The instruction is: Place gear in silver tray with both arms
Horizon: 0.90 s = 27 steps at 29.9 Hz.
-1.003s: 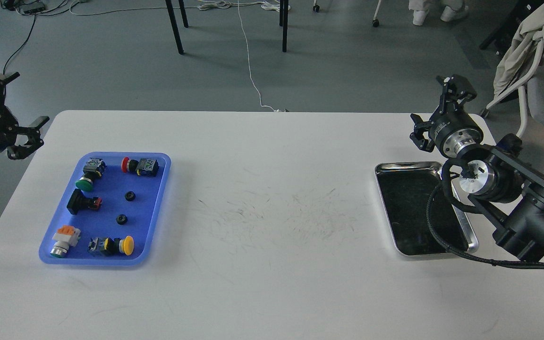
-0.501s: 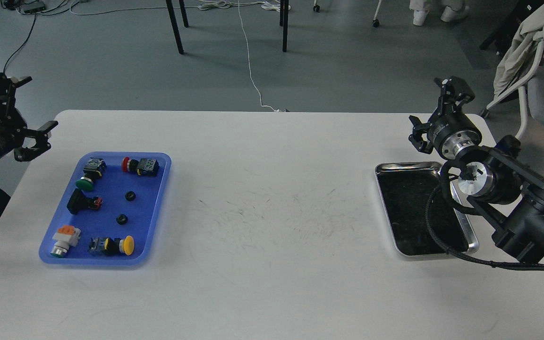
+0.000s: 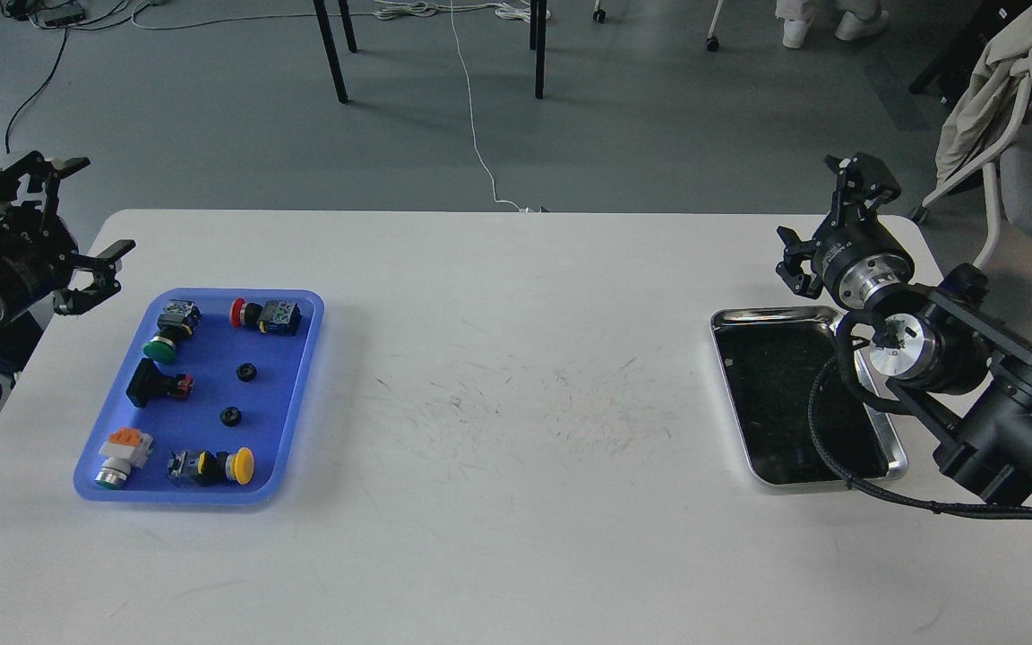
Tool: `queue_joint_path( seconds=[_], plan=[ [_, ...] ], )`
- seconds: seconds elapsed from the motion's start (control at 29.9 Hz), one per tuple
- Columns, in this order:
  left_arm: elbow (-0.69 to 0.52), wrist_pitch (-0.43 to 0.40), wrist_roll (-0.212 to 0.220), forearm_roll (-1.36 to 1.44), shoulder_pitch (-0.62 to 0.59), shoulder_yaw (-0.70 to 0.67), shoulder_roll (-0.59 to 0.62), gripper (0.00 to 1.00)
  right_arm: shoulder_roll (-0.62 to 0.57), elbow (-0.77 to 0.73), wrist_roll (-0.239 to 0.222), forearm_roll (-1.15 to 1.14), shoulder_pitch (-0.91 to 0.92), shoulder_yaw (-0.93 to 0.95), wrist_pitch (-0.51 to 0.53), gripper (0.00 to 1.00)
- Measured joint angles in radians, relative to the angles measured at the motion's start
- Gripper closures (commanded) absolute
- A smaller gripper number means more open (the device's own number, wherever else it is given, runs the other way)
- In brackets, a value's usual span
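Note:
Two small black gears [image 3: 247, 371] [image 3: 230, 416] lie in the middle of the blue tray [image 3: 301, 376] on the left of the white table. The silver tray [image 3: 735, 394] sits at the right, its dark bottom bare, partly covered by my right arm. My left gripper [image 3: 77, 210] hovers open above the table's far left corner, up and left of the blue tray, holding nothing. My right gripper [image 3: 825, 210] is open and empty above the table just beyond the silver tray's far rim.
Several push-button switches with green, red and yellow caps lie around the gears in the blue tray. Table legs and a white cable stand on the floor beyond the table. A chair with a cloth [image 3: 1009, 81] is at the far right.
My left gripper has moved right and slightly down, toward the blue tray. My right gripper has shifted a little lower; both stay open.

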Motion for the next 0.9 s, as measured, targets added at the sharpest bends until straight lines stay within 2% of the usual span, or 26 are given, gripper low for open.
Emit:
queue_joint_path(
  seconds=[0.37,0.67,0.9],
  plan=[
    [-0.007,0.007,0.003,0.043,-0.016,0.054,0.038,0.01,0.0,0.001,0.0,-0.002,-0.002,-0.001,0.0,0.01],
    [-0.031,-0.026,0.014,0.113,-0.025,0.048,0.077,0.01,-0.001,0.002,-0.001,-0.009,-0.003,-0.002,0.0,0.01],
    [-0.047,-0.027,-0.007,0.112,-0.029,0.04,0.083,0.01,0.0,0.002,-0.001,-0.026,-0.003,-0.002,0.0,0.01]
  ],
)
